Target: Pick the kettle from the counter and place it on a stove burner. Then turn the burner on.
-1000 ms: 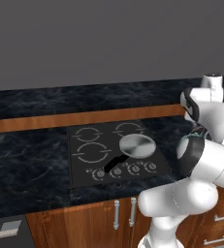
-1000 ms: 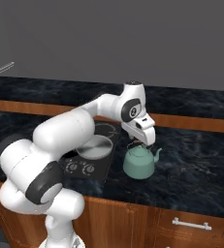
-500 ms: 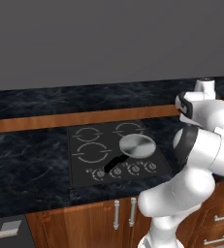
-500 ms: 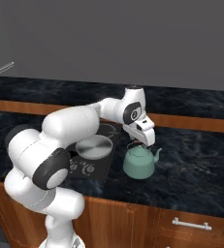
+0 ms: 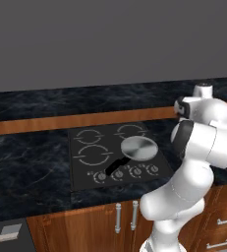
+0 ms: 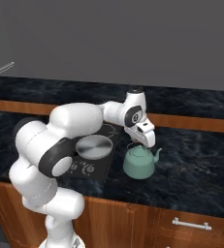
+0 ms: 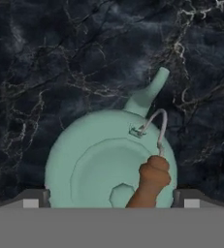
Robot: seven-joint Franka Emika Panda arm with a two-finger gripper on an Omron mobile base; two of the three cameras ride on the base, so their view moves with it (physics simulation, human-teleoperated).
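Now, line by line:
change: since a sec ago the arm has folded in and the hand has come down toward the kettle [image 6: 139, 163]; the claw [image 6: 141, 144] now sits right over the kettle's top; kettle itself hasn't budged
meaning: judged as the last bit of the approach before the grab; lift, carry to the stove burner [image 5: 95, 155] and knob turn all not yet done
claw: fingers wide apart, holding nothing; in the hand view the two dark fingertips [image 7: 33, 197] stand either side of the kettle body, brown grip of the wire handle [image 7: 151, 181] between them; can't tell if a pad touches yet
kettle: upright on the counter [image 6: 196, 174], just right of the cooktop [image 5: 116, 156], spout pointing away from the stove
stove: black glass, white ring markings; silver pan [image 5: 139, 148] with black handle sits on the front-right ring, so that spot is taken; big front-left ring free; row of knobs [image 5: 127, 173] along front edge
surface: black marbled stone, level, brown wooden strip behind, wooden cabinet fronts w/ metal pulls below
room: plain grey wall behind the counter
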